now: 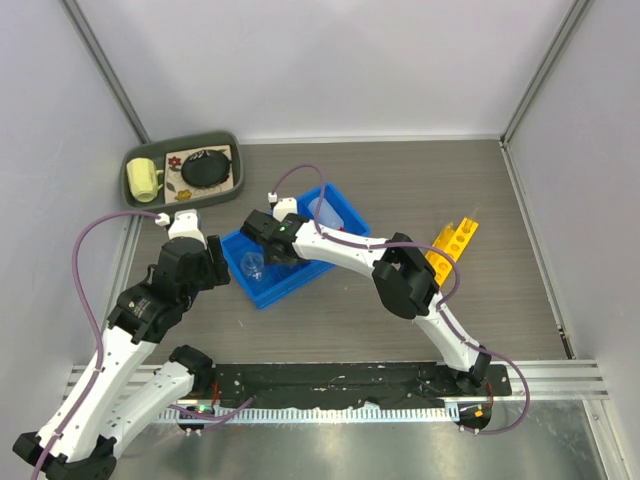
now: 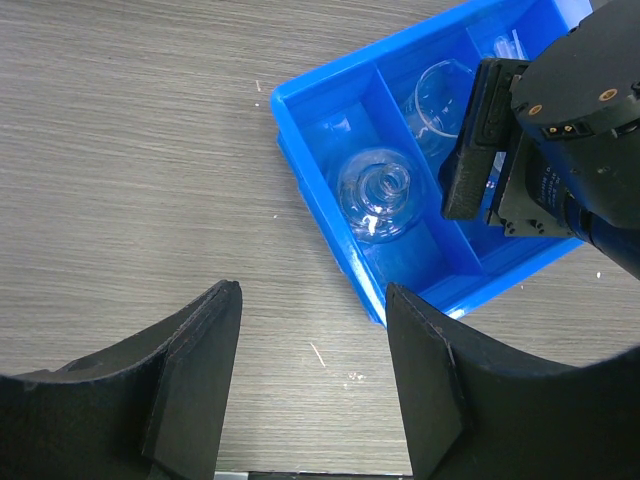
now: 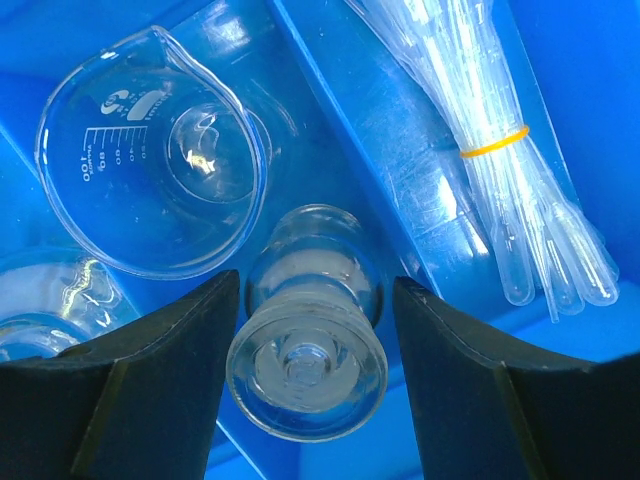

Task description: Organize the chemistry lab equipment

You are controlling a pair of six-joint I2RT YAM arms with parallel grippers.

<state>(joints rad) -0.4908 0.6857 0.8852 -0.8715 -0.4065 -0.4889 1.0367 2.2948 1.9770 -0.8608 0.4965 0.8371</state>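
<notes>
The right gripper (image 3: 315,290) hangs inside the blue bin (image 2: 305,170) with its jaws apart on both sides of a small glass piece (image 3: 305,355). A thin gap shows at the right finger, so the piece does not look gripped. A clear beaker (image 3: 150,150) stands upright at 10 o'clock from this piece, and a banded bundle of pipettes (image 3: 500,170) lies at 2 o'clock in the next compartment. The left gripper (image 2: 310,293) is over the table (image 2: 120,150) at 8 o'clock from the bin, jaws wide with nothing between them, and in the top view the yellow rack (image 1: 453,244) stands at 3 o'clock from the bin, apart from it.
</notes>
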